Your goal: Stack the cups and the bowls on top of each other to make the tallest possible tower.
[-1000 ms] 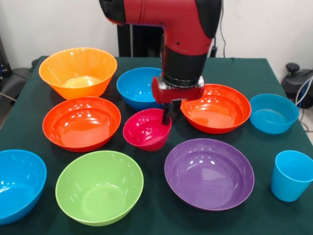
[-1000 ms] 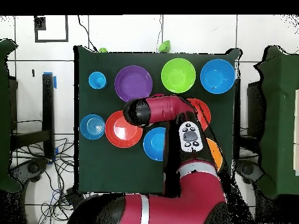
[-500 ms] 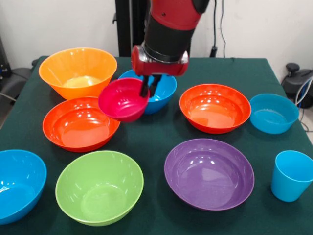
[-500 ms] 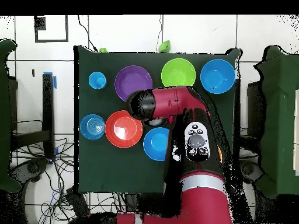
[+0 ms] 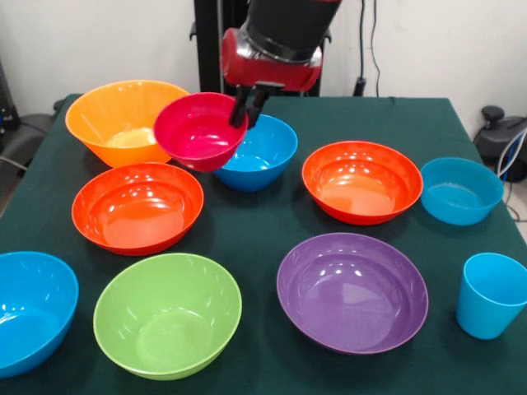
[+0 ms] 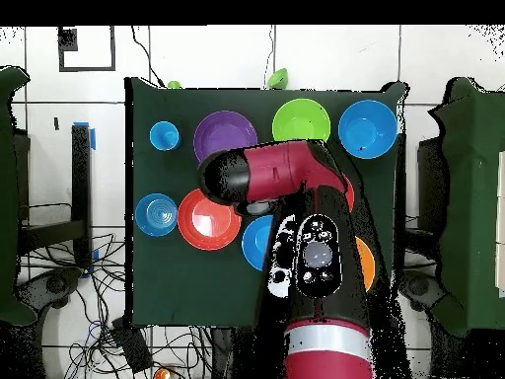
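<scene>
In the front view my gripper (image 5: 246, 113) is shut on the right rim of the small magenta bowl (image 5: 194, 129). It holds the bowl tilted in the air, between the large yellow-orange bowl (image 5: 123, 115) and a blue bowl (image 5: 265, 152). The light-blue cup (image 5: 492, 295) stands at the front right, and the small pale-blue bowl (image 5: 461, 191) sits behind it. From overhead the arm (image 6: 286, 183) hides the gripper and the magenta bowl; the cup (image 6: 164, 135) and the pale-blue bowl (image 6: 156, 214) show at the left.
Two red-orange bowls (image 5: 137, 206) (image 5: 362, 181) sit mid-table. The purple bowl (image 5: 352, 292), the lime green bowl (image 5: 167, 314) and another blue bowl (image 5: 29, 313) line the front edge. Overhead, the green bowl (image 6: 301, 125) and a blue bowl (image 6: 367, 128) lie at the far edge.
The gripper has lifted the magenta bowl off the table and carried it up and left, towards the yellow-orange bowl. The other bowls and the cup have not moved.
</scene>
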Robot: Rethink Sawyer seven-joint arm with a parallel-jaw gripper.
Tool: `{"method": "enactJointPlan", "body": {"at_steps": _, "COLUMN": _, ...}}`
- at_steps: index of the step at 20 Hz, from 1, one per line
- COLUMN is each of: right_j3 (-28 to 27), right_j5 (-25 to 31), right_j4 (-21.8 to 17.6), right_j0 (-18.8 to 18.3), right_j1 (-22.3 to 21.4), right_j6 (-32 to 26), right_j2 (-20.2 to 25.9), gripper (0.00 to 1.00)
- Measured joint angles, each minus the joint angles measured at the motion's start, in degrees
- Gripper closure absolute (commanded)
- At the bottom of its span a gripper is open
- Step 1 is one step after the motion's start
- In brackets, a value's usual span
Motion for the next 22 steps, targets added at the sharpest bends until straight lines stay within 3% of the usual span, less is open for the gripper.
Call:
{"method": "enactJointPlan", "body": {"at_steps": 9, "right_j3": 2.5, "right_j5": 0.0, "right_j4": 2.7, "right_j0": 4.8, "right_j1": -2.9, "right_j6": 0.0, "right_j2": -1.2, "gripper": 1.0}}
{"method": "enactJointPlan", "body": {"at_steps": 16, "right_j3": 8.8, "right_j5": -0.2, "right_j4": 8.4, "right_j0": 5.9, "right_j1": -6.0, "right_j6": 0.0, "right_j2": -1.3, "gripper": 1.0}}
{"method": "enactJointPlan", "body": {"at_steps": 22, "right_j3": 16.6, "right_j5": -4.5, "right_j4": 12.3, "right_j0": 6.1, "right_j1": -8.3, "right_j6": 0.3, "right_j2": -1.4, "gripper": 1.0}}
